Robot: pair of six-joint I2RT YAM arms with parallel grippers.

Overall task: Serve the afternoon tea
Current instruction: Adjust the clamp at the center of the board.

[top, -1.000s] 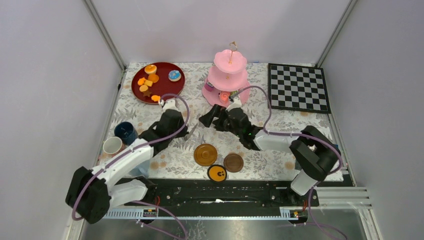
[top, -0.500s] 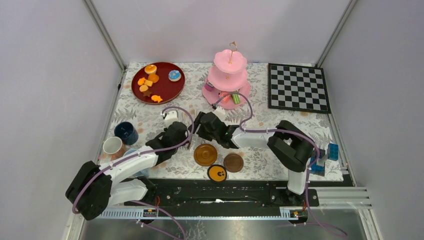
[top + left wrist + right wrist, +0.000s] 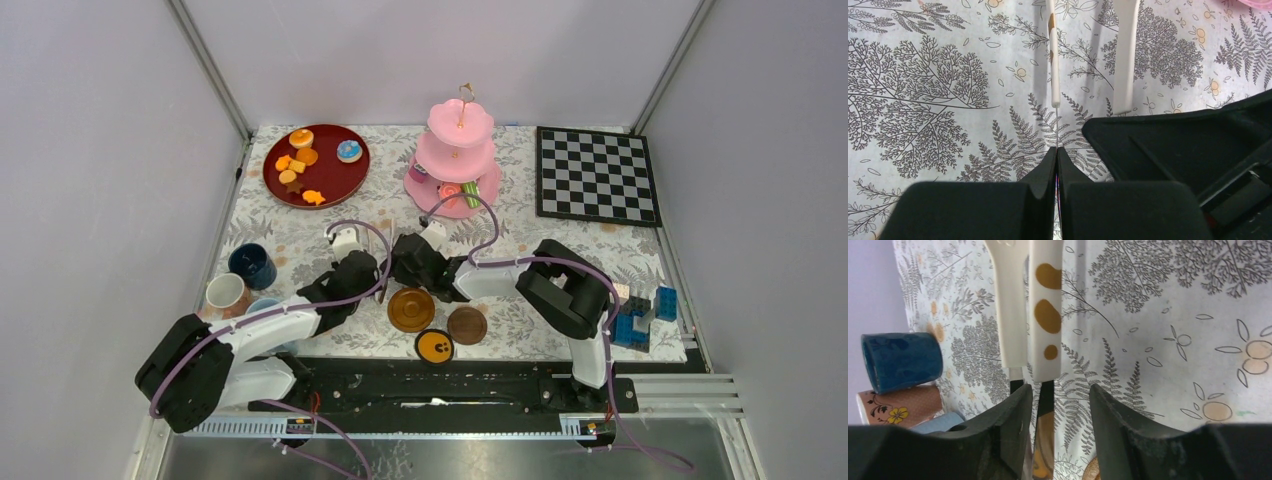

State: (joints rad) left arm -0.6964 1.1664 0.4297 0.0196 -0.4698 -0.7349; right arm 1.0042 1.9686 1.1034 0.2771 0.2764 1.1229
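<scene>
Left pincer (image 3: 1056, 152): we see it fully closed. The thin edge of one arm of the white flat tongs with brown spots (image 3: 1053, 55) runs straight into the seam between its fingertips, so we read it as pinching that arm.
Right pincer (image 3: 1060, 390): its jaws stand partly apart, one on each side of the spotted arm of the tongs. We see a clear gap on one side, so it has no hold on them.
Tongs: they stick out ahead of both pincers, raised off the fern-print desk (image 3: 560, 245). The two pincers sit just beside each other.
Pink three-tier scalloped cake stand (image 3: 475, 122): beyond the right pincer and well apart from it. A pink and a green toy pastry (image 3: 470, 195) sit on its bottom tier.
Dark-red round tray (image 3: 335, 180): beyond the left pincer and well apart, carrying small orange pastries (image 3: 295, 165).
Brown round saucers: the larger one (image 3: 411, 309) lies just behind the two pincers. The smaller one (image 3: 466, 325) is behind the right pincer.
Dark-blue cup (image 3: 251, 265), brown flowered cup (image 3: 224, 291) and light-blue cup (image 3: 262, 305): grouped to the left of the left pincer, near its arm.
Black-and-white chessboard (image 3: 597, 175): far to the right of the right pincer.
</scene>
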